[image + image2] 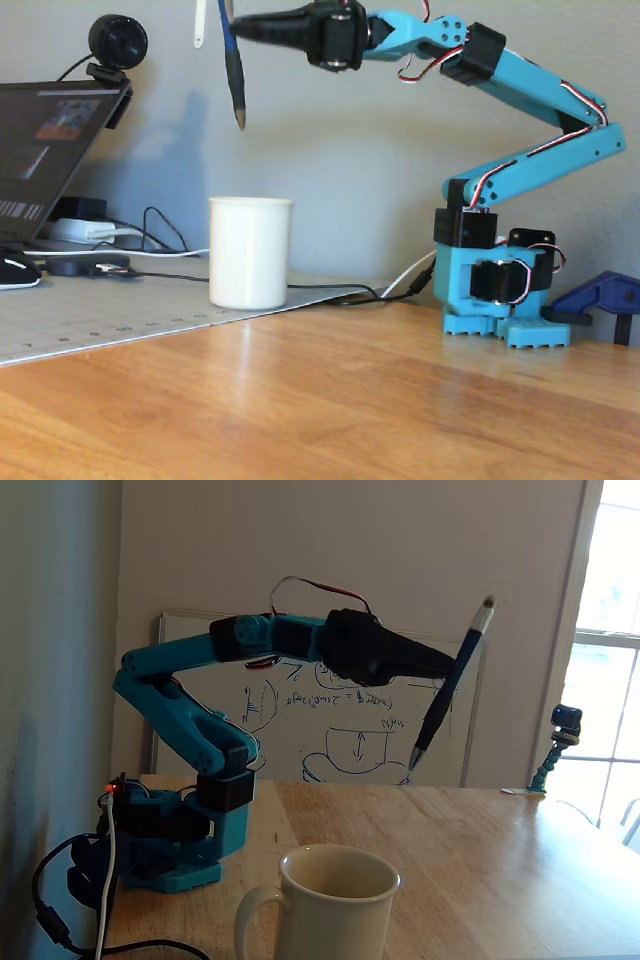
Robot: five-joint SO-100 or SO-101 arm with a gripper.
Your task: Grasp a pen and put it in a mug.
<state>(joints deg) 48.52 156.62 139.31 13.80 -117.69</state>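
Half done: pincer [236,22] clamps the pen [235,80] at upper left of a fixed view, tip down, high above the mug [250,252] on the tabletop [330,400]. Left: lower into mug, release.

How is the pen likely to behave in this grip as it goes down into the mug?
The pen hangs straight and looks rigid, so it probably won't flex. The gripper pinches one narrow spot on its smooth barrel, so it might pivot or slip. Longer than the mug is tall, it will likely lean against the rim.
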